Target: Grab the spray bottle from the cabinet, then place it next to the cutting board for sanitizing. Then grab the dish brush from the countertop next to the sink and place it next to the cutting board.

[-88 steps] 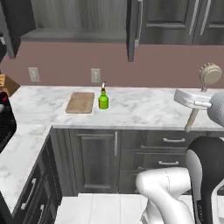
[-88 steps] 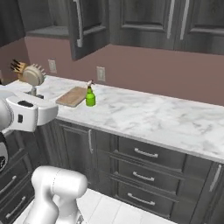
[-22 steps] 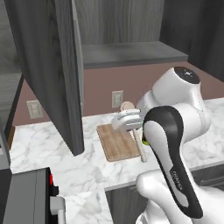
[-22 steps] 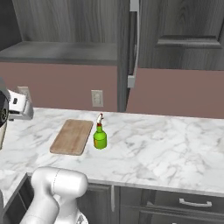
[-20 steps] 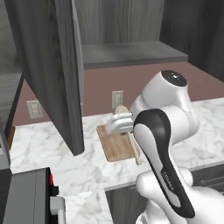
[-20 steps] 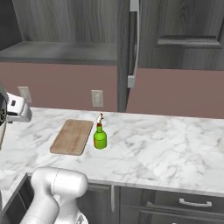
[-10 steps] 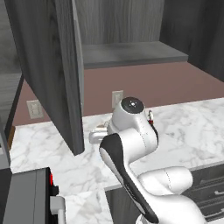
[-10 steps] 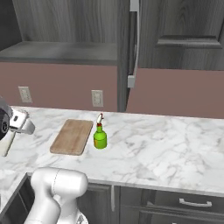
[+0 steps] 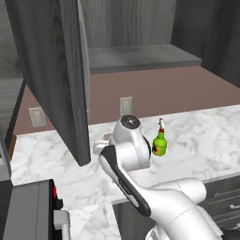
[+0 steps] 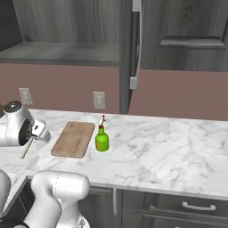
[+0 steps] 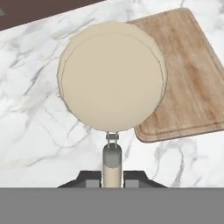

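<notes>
While the small green spray bottle with the red-and-white nozzle (image 9: pixel 160 143) already stands on the white marble countertop (image 9: pixel 206 126) in the left base view, we count step one done. In the right base view it sits just beside the flat light-brown wooden cutting board (image 10: pixel 74 138); the gripper (image 10: pixel 34 133) carries a thin handle left of the board. In the hand view the jaws clamp the cream round-headed dish brush (image 11: pixel 112 75) above the board's edge. Setting it down remains.
</notes>
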